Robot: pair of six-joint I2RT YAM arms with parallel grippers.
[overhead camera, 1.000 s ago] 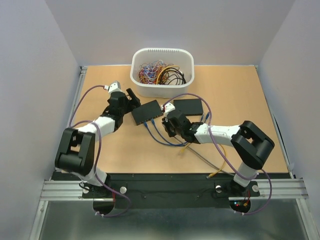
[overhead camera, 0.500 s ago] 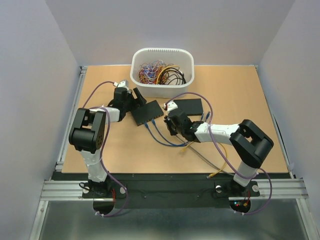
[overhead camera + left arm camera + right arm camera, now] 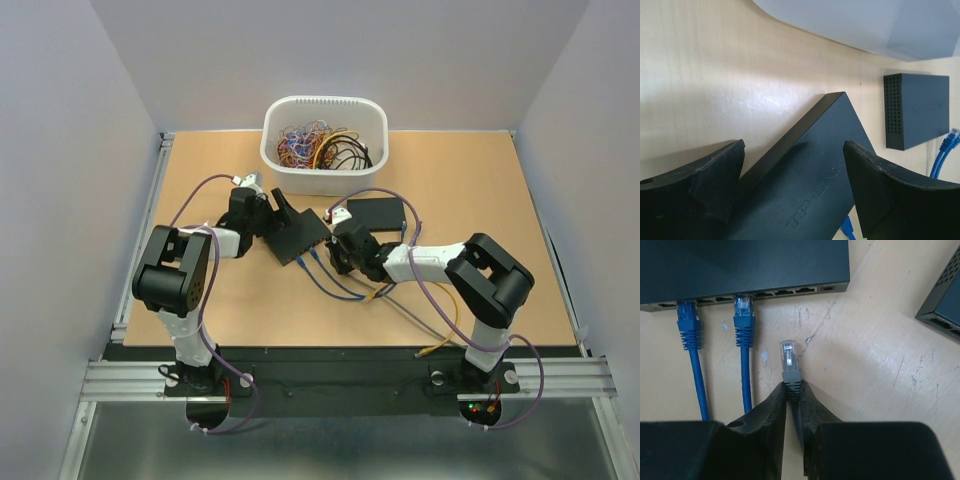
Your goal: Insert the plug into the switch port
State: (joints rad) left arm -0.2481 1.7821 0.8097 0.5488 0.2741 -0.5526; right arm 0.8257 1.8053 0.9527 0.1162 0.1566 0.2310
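The right gripper pinches the plug by its grey boot, clear tip pointing at the switch but stopping short of it. 2 blue cables already fill ports on the left of the near edge; the empty ports sit just ahead and a little right of the tip. To do this well, I judge the plug should shift slightly right to centre on 1 free port, stay square to the edge, then go straight in until it seats.

The left gripper stands wide apart, its fingers straddling the switch's far corner without pressing on it; closing there would brace the box against the push. The right arm reaches low across the table, forearm nearly level.
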